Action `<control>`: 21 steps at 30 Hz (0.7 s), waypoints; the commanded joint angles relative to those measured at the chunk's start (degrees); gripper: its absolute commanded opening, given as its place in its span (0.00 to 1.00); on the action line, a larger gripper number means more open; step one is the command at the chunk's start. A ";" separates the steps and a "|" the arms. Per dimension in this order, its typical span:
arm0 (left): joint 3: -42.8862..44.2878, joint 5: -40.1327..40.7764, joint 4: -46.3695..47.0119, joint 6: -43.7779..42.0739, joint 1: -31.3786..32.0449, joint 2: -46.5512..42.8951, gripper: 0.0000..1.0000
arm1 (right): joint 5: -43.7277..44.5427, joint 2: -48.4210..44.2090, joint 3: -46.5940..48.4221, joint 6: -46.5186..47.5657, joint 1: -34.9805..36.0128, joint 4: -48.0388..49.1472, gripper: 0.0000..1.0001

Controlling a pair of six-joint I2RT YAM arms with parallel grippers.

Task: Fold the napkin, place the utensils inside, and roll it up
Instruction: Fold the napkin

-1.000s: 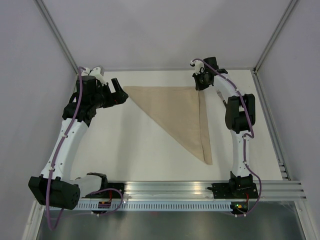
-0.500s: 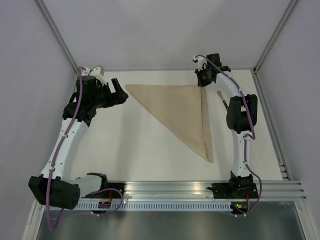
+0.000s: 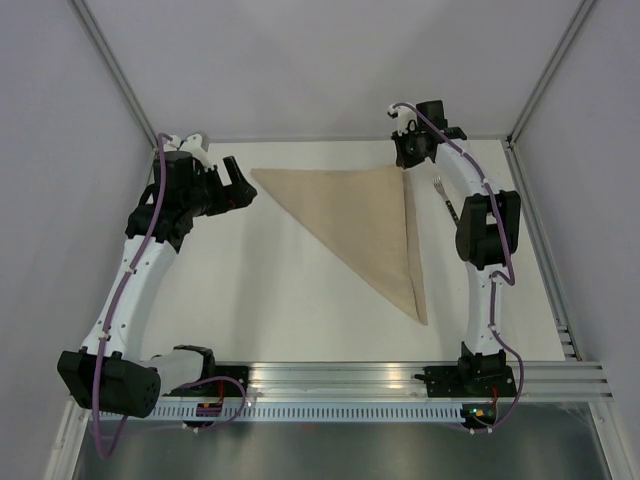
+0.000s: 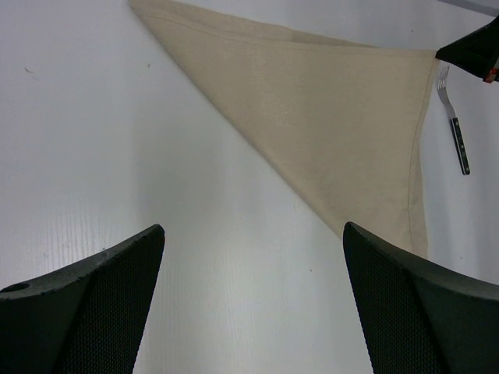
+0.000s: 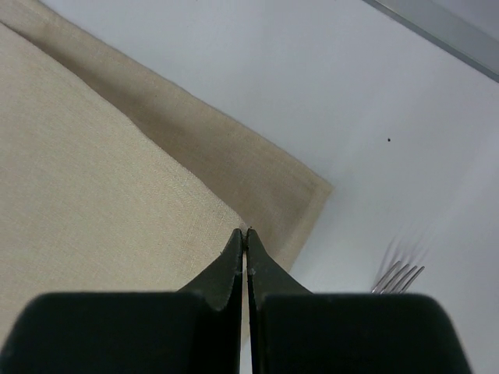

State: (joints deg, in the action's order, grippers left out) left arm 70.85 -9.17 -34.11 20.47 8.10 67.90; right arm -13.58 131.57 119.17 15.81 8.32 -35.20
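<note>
The black right gripper (image 5: 246,238), fingers together, pinches the upper corner of the folded tan cloth napkin (image 5: 93,210); silver fork tines (image 5: 400,276) lie nearby.

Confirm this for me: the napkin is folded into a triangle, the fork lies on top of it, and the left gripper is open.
Not quite. The fork lies on the bare table, beside the napkin's right edge, not on it; the left wrist view shows the gap. The napkin is folded into a triangle and the left gripper is open.
</note>
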 commanded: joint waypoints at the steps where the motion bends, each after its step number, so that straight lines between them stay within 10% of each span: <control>1: -0.62 0.38 1.50 -1.48 -0.19 -0.05 0.99 | -0.48 -4.56 1.77 -1.57 -0.50 -1.18 0.00; 21: -0.01 0.29 1.50 -1.40 -0.19 0.57 0.99 | 1.46 -3.25 3.52 -1.22 -0.23 -1.71 0.00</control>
State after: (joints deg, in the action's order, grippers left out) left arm 70.30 -9.17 -34.11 20.47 8.10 67.90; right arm -14.35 127.90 120.49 15.40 8.69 -37.12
